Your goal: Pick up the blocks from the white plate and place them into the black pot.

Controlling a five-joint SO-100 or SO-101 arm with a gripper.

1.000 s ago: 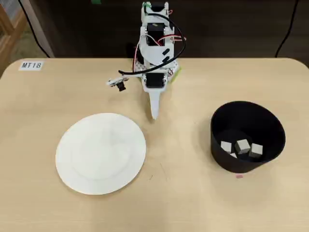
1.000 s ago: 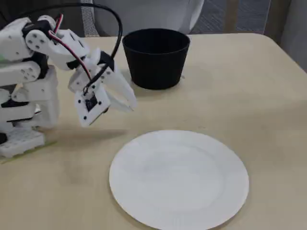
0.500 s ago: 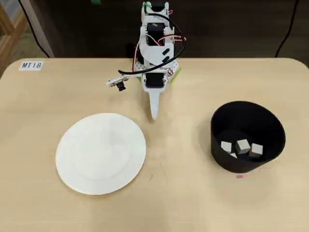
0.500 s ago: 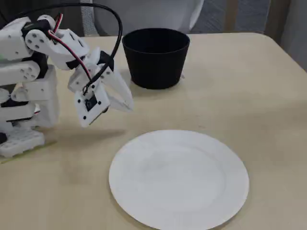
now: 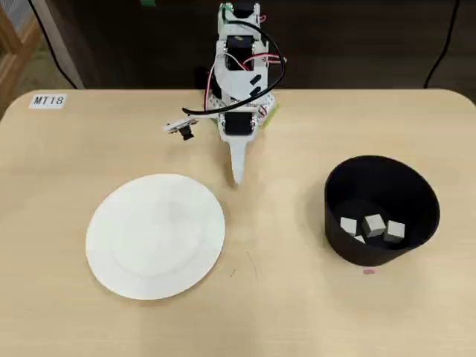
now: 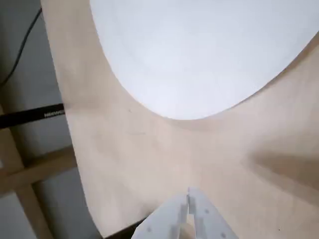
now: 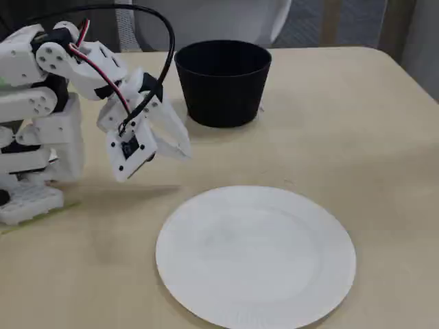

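The white plate [image 5: 155,235] lies bare on the left half of the table, also seen in the fixed view [image 7: 255,255] and filling the top of the wrist view [image 6: 199,55]. Four pale grey blocks [image 5: 372,225] rest on the bottom of the black pot [image 5: 381,210] at the right; from the fixed view the black pot [image 7: 223,82] hides them. My gripper [image 5: 238,177] hangs shut and empty above the table between plate and pot, near the arm's base. Its fingertips meet in the wrist view [image 6: 188,193] and it points down toward the plate in the fixed view [image 7: 183,148].
The white arm base [image 5: 238,89] stands at the table's far edge in the overhead view. A label reading MT18 [image 5: 48,100] is stuck at the far left corner. A small pink mark [image 5: 368,271] lies just in front of the pot.
The gripper's jaws are shut, just as they were one second ago; the arm has barely moved. Plate, pot and blocks stay where they were.
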